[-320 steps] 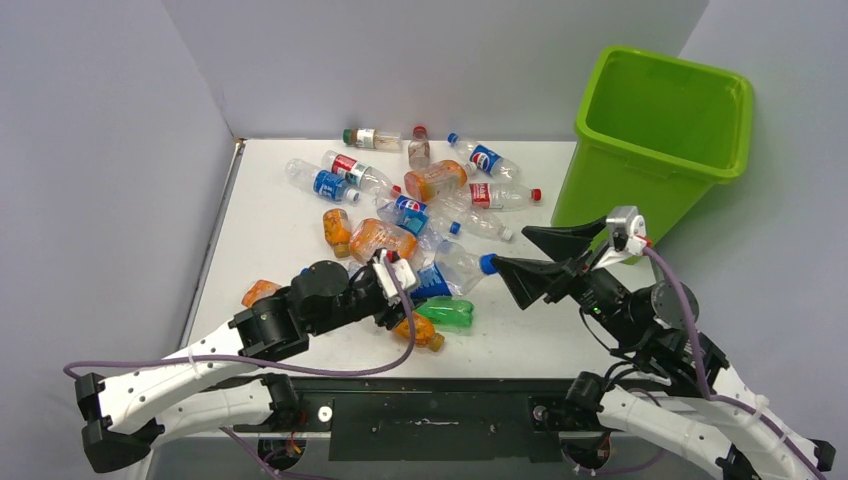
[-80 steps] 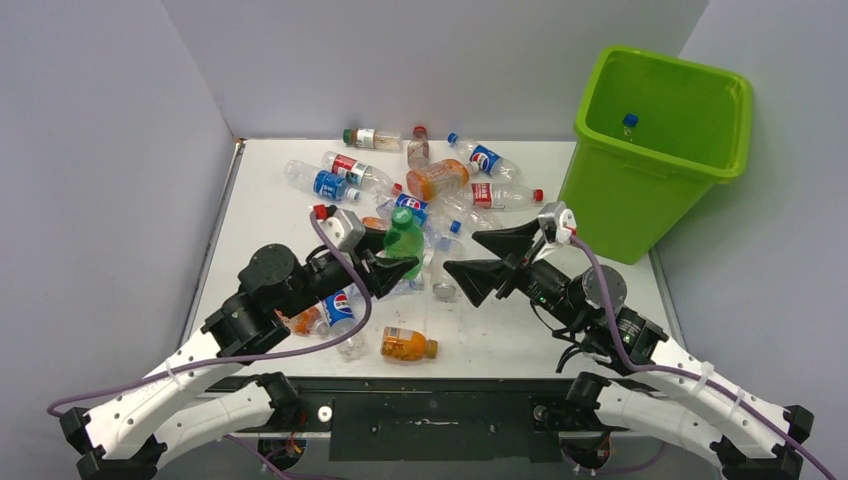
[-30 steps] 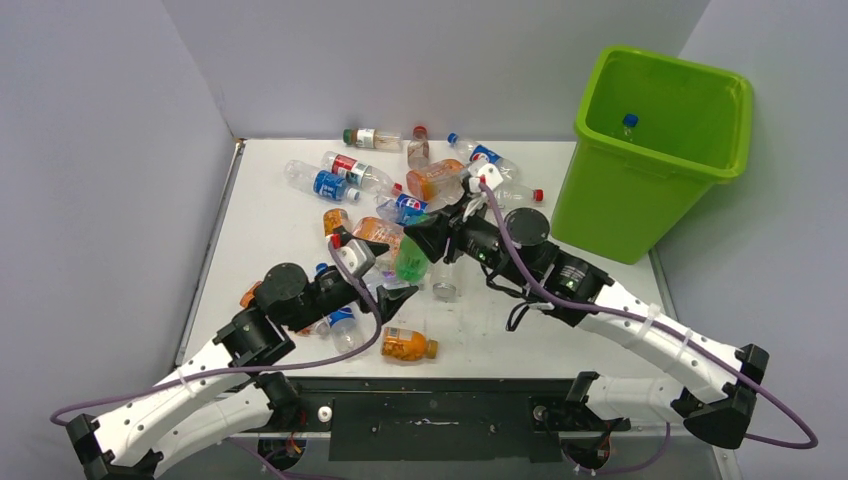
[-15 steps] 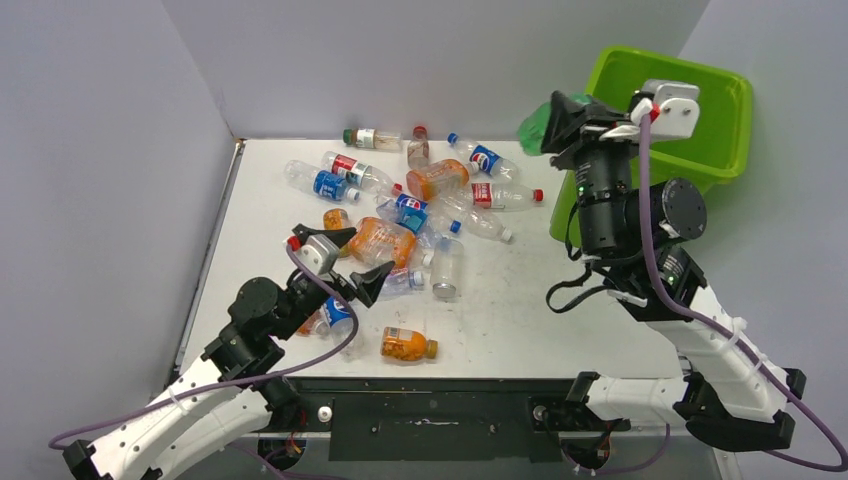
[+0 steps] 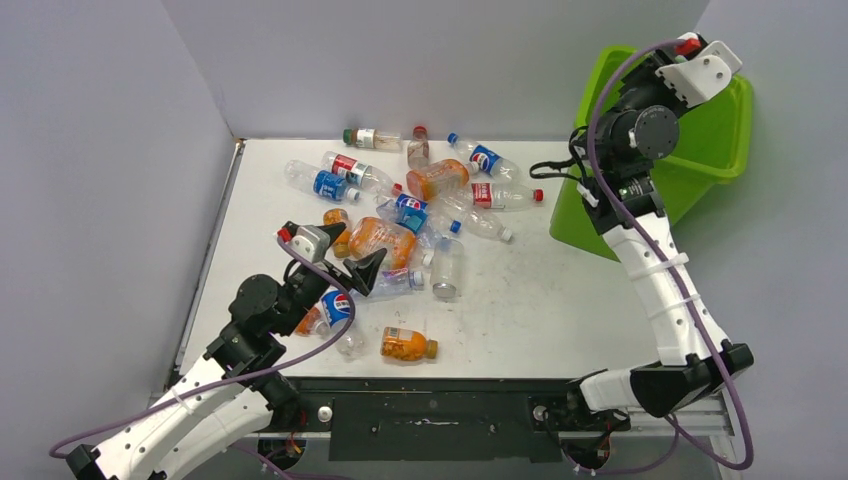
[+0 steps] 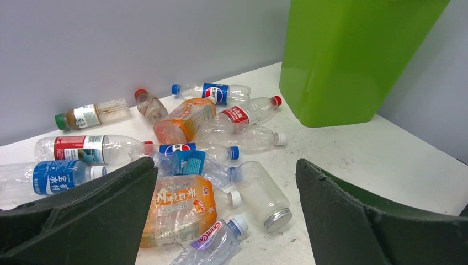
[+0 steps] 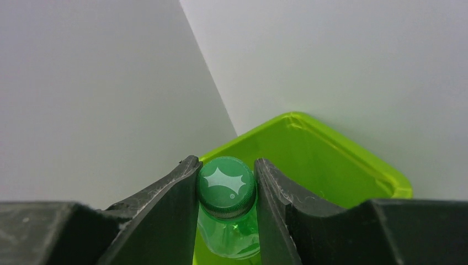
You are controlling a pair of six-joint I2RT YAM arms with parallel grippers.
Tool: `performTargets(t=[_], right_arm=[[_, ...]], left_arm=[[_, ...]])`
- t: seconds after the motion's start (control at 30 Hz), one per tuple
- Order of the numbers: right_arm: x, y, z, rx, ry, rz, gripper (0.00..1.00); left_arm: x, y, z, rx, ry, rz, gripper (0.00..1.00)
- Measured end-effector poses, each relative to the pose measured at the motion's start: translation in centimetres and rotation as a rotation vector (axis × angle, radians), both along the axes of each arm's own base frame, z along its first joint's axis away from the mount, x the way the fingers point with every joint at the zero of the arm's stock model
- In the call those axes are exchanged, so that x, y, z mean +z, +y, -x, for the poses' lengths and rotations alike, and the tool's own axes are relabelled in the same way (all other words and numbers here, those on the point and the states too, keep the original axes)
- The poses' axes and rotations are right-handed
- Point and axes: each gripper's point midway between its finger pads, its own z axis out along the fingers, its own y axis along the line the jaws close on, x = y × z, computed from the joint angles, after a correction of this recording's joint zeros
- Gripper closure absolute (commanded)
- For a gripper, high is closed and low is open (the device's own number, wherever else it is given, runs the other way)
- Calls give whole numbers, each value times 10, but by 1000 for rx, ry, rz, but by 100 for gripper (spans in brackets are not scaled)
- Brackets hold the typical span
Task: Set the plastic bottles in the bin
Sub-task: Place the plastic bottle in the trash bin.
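Observation:
My right gripper [image 7: 225, 162] is shut on the cap end of a green plastic bottle [image 7: 232, 232], which hangs over the open mouth of the lime-green bin [image 7: 331, 165]. In the top view the right arm is raised over the bin [image 5: 620, 210] at the table's right rear, and its fingers are hidden there. My left gripper [image 5: 352, 252] stands open and empty, high over the near side of the pile of plastic bottles [image 5: 420, 195]. In the left wrist view an orange bottle [image 6: 179, 212] and a clear jar with a silver lid [image 6: 265, 193] lie ahead of the left gripper [image 6: 224, 165].
Several more bottles lie toward the back wall, up to a brown one [image 5: 370, 137]. An orange bottle [image 5: 405, 344] and a blue-labelled one [image 5: 335, 305] lie near the front edge by the left arm. Grey walls close in the left and back sides.
The right arm has lifted the green bottle from the pile and swung it up and right, over the bin. The left gripper has moved up a little and to the left, and opened wider.

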Motion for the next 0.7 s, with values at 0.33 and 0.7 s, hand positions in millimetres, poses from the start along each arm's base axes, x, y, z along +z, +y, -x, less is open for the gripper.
performTargets(t=[0.33, 0.7], right_arm=[[-15, -55, -52, -160, -51, -71, 95], [-71, -88, -93, -229, 44, -111, 5]], left_arm=[[-2, 3, -2, 27, 4, -2, 4], [-6, 5, -2, 65, -3, -44, 4]])
